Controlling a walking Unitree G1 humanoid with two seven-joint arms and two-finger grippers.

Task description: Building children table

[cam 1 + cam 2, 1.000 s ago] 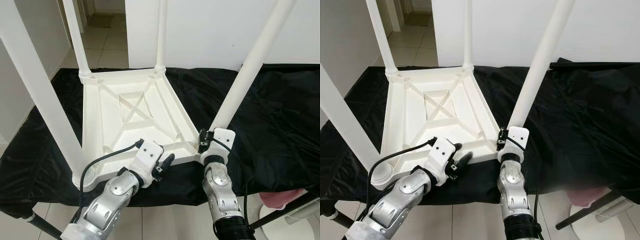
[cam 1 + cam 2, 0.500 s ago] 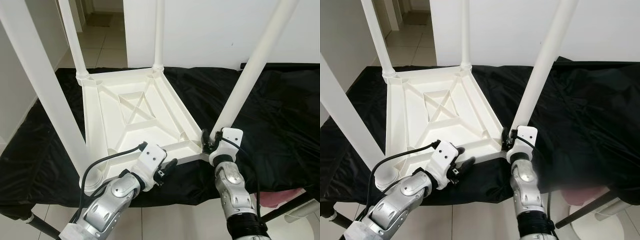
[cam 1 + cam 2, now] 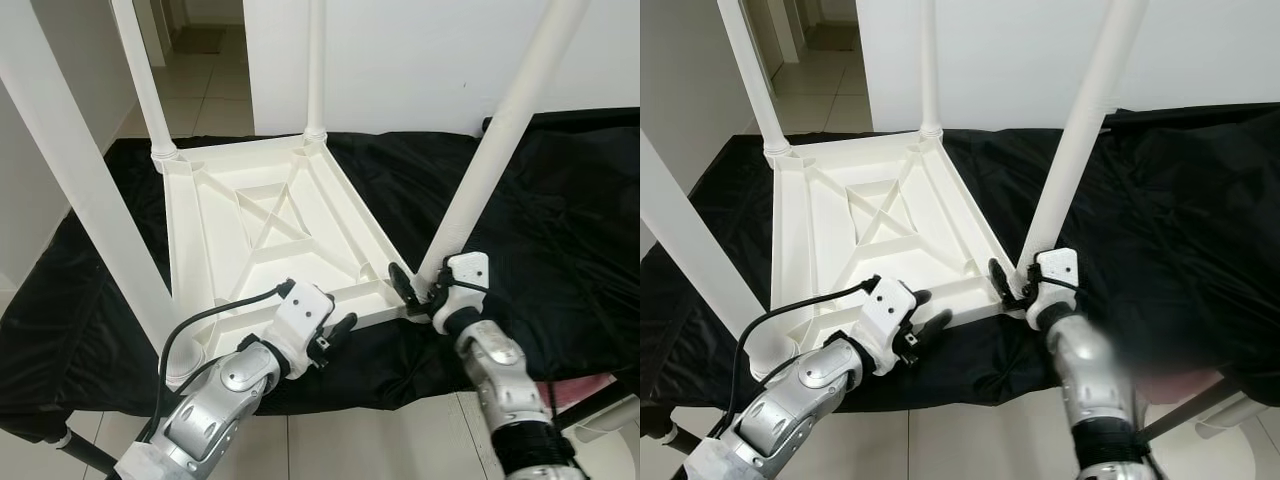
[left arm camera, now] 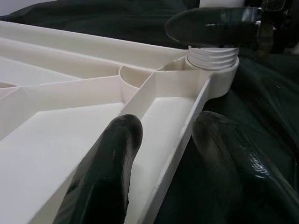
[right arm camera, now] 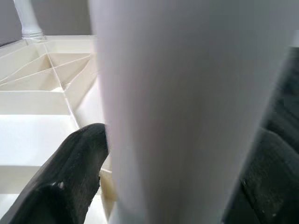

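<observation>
Currently the white table (image 3: 270, 230) lies upside down on the black-covered counter (image 3: 560, 230) at frame centre, right hand (image 3: 425, 290) closed around the base of its near-right leg (image 3: 495, 150), left hand (image 3: 335, 325) straddling the near edge rail, fingers (image 4: 110, 154) open.

Head eyes look down on upturned table (image 3: 260, 230), wrist cameras close in, seemingly sharing its near corner
</observation>
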